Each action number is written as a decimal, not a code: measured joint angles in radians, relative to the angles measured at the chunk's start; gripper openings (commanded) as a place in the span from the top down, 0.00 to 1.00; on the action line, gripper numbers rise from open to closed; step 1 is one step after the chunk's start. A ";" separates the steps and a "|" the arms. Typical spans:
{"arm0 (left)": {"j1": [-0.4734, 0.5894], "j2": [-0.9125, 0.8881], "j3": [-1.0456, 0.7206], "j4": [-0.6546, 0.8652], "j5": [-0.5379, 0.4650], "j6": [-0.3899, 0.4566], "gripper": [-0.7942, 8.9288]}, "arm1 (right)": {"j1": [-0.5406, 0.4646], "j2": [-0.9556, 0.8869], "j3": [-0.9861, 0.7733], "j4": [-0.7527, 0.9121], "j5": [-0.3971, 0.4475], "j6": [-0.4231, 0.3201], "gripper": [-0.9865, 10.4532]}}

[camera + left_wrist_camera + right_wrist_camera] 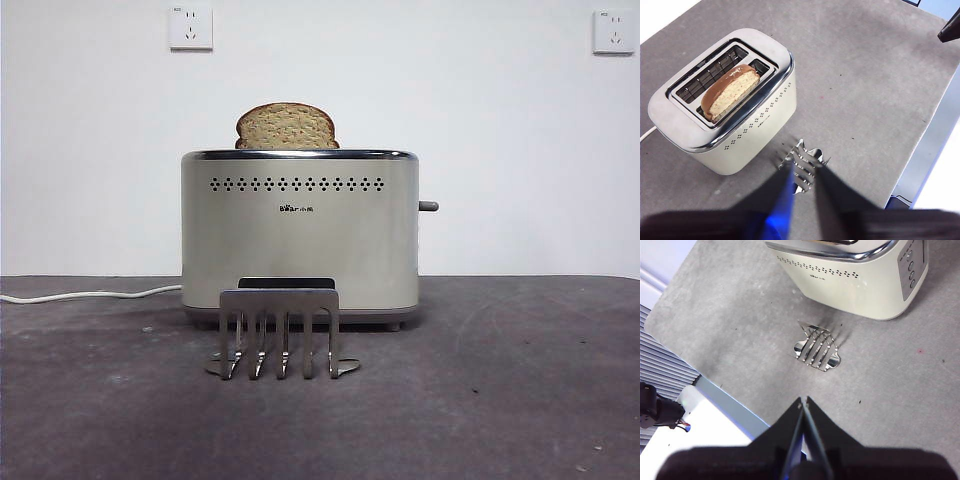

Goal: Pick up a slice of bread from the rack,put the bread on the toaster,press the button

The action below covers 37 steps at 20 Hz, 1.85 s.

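The slice of bread [286,126] stands upright in a slot of the toaster [300,235], its domed top poking above the chrome rim. In the left wrist view the bread [732,91] sits in the toaster's [747,135] nearer slot. The rack [279,330] stands empty on the table in front of the toaster. My left gripper [804,172] is open and empty, high above the rack [802,162]. My right gripper [803,402] is shut and empty, high above the table, away from the rack [816,347] and the toaster [860,285]. Neither arm shows in the front view.
The toaster's lever [428,206] sticks out on its right side, and round buttons [910,270] sit on that end face. A white cable [90,294] runs left from the toaster. The table edge [720,390] lies below my right gripper.
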 measured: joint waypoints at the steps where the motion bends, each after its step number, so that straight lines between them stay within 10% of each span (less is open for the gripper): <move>1: 0.000 0.000 0.000 0.000 0.000 0.000 0.92 | 0.000 0.000 0.000 0.000 0.000 0.000 0.91; 15: 0.052 -0.018 -0.001 0.010 -0.019 0.002 0.92 | 0.000 -0.002 0.000 0.000 0.000 -0.003 0.91; 20: 0.263 -0.191 -0.090 0.349 0.143 0.053 0.92 | 0.000 -0.002 0.000 0.000 0.000 -0.003 0.91; 30: 0.583 -0.820 -1.018 1.043 0.022 0.055 0.92 | 0.000 -0.002 0.000 0.000 0.000 -0.003 0.91; 37: 0.627 -1.178 -1.575 1.087 -0.057 0.021 0.92 | 0.000 -0.002 0.000 0.000 0.000 -0.003 0.91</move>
